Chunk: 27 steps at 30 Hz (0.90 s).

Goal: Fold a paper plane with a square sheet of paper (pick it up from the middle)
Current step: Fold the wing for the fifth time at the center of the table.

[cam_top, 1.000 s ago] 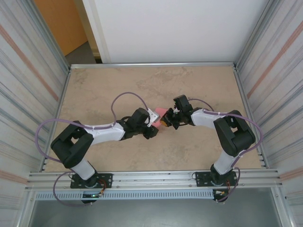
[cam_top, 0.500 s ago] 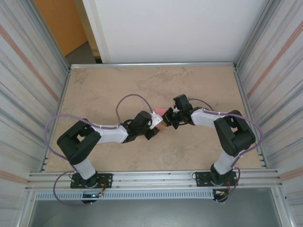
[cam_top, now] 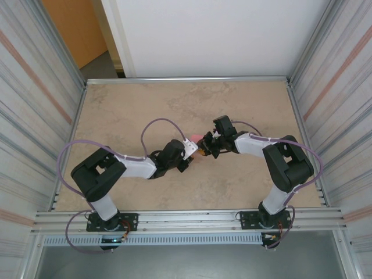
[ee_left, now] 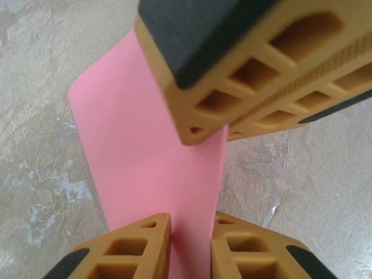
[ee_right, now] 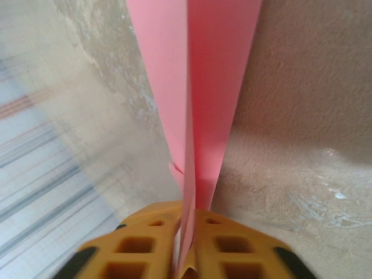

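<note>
At the centre of the bench (cam_top: 145, 110), well away from every edge, the folded pink paper (ee_left: 145, 151) is held off the surface between both arms. It is a narrow strip. Its long axis runs from the left end effector (ee_left: 192, 224) past the right end effector (ee_right: 187, 215), with the free end toward the far edge. The right one pinches the fold edge-on. The left straddles the strip; I cannot tell whether it is clamped.
</note>
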Each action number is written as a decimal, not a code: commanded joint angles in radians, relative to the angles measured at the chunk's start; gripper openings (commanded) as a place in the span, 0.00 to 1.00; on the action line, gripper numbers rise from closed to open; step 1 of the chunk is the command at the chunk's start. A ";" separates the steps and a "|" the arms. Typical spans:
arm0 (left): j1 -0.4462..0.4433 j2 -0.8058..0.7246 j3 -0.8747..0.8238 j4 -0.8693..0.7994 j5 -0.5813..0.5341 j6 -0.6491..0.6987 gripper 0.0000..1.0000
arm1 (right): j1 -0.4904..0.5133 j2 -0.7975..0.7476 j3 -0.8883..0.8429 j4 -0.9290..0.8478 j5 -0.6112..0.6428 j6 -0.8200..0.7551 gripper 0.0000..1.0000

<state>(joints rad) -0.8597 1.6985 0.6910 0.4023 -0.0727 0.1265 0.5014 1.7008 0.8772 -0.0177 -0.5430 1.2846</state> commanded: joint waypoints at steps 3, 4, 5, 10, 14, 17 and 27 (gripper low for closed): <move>-0.009 0.023 -0.002 0.006 0.026 -0.017 0.15 | -0.024 -0.020 0.046 -0.098 0.031 -0.042 0.36; -0.009 0.024 -0.004 0.008 0.034 -0.025 0.14 | -0.032 -0.029 0.046 -0.111 0.041 -0.053 0.41; -0.008 0.025 -0.007 0.008 0.041 -0.033 0.13 | -0.043 -0.037 0.043 -0.123 0.053 -0.065 0.45; 0.001 0.029 -0.009 0.002 0.109 -0.082 0.10 | -0.088 -0.097 0.031 -0.182 0.119 -0.137 0.55; 0.042 0.023 -0.019 0.011 0.230 -0.146 0.10 | -0.114 -0.138 0.018 -0.209 0.158 -0.183 0.57; 0.082 0.013 -0.018 0.002 0.337 -0.202 0.09 | -0.125 -0.158 0.003 -0.208 0.174 -0.221 0.57; 0.201 0.018 -0.027 0.013 0.562 -0.423 0.08 | -0.106 -0.196 -0.049 -0.172 0.214 -0.448 0.62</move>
<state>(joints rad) -0.6853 1.7184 0.6716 0.4019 0.3748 -0.1944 0.3820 1.5345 0.8425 -0.1848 -0.3561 0.9558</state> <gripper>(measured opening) 0.080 0.615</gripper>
